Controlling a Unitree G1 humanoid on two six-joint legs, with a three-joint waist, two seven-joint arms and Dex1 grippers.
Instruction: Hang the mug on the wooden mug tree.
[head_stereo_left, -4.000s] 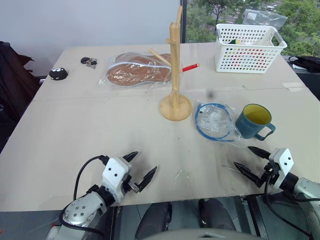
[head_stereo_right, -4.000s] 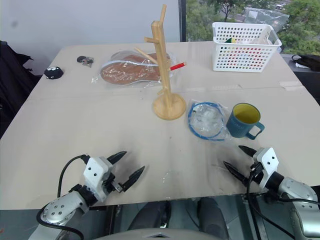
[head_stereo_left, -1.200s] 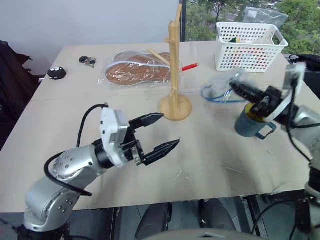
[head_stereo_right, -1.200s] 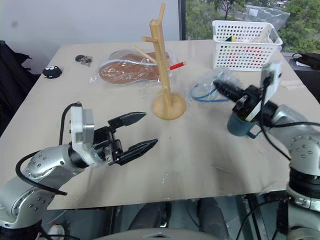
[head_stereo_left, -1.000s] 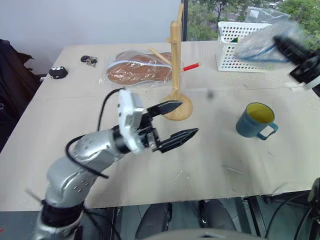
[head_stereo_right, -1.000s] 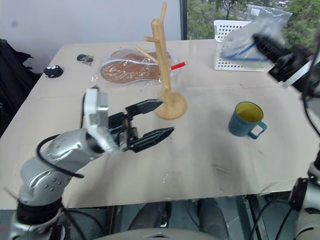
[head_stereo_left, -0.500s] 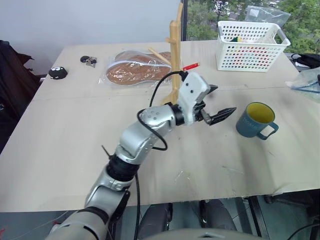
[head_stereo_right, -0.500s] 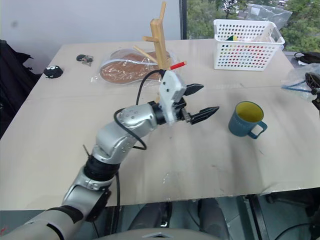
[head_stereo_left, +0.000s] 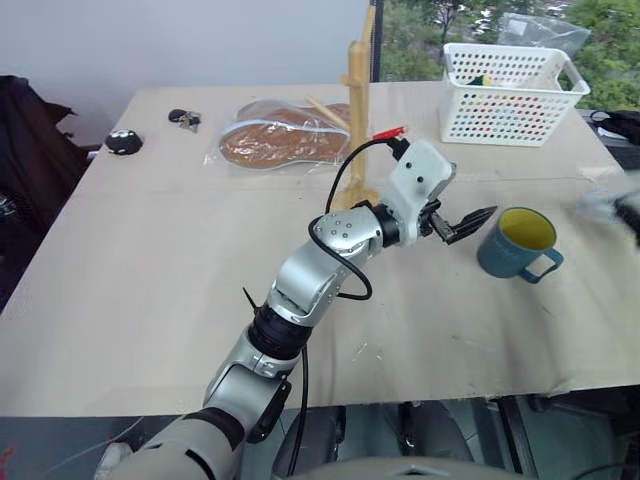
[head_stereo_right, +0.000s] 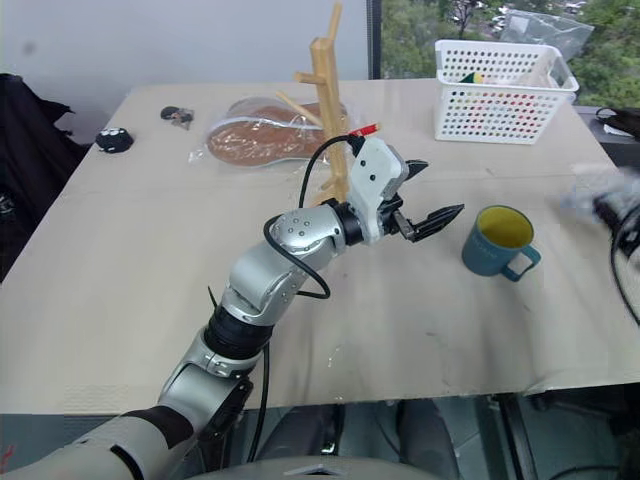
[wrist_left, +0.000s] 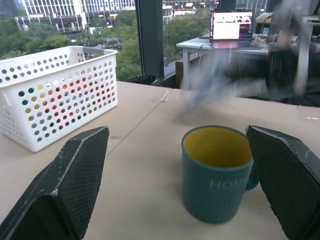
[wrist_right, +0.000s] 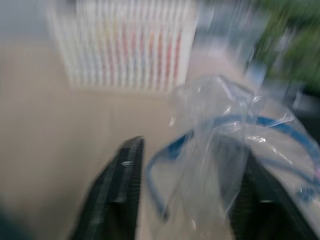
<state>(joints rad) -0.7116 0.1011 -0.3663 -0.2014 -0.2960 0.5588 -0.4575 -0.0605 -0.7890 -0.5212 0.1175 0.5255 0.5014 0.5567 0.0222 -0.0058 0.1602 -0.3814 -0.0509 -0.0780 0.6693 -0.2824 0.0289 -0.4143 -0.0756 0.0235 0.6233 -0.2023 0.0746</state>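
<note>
The teal-blue ceramic mug with a yellow interior is seen standing upright on the pale wooden tabletop, at the right of centre in the head views, with its loop handle turned toward the lower right of the frame. Just to its left, the left gripper is held above the table with its two black fingers apart and nothing between them; in the left wrist view the mug is framed between the two fingers, which do not touch it. The light-wood mug tree with slanted pegs, one of them red-tipped, is seen standing upright behind the left arm, upper centre of the frame, its round base largely hidden by that arm. A white perforated plastic basket is placed at the upper right, and a clear plastic bag with brown contents lies at the upper left of the tree. Small dark objects rest near the table's far left corner. In the right wrist view, the right gripper is shown with its fingers spread, a clear plastic bag holding a blue cord between them; whether the bag is gripped cannot be told through the blur.
</note>
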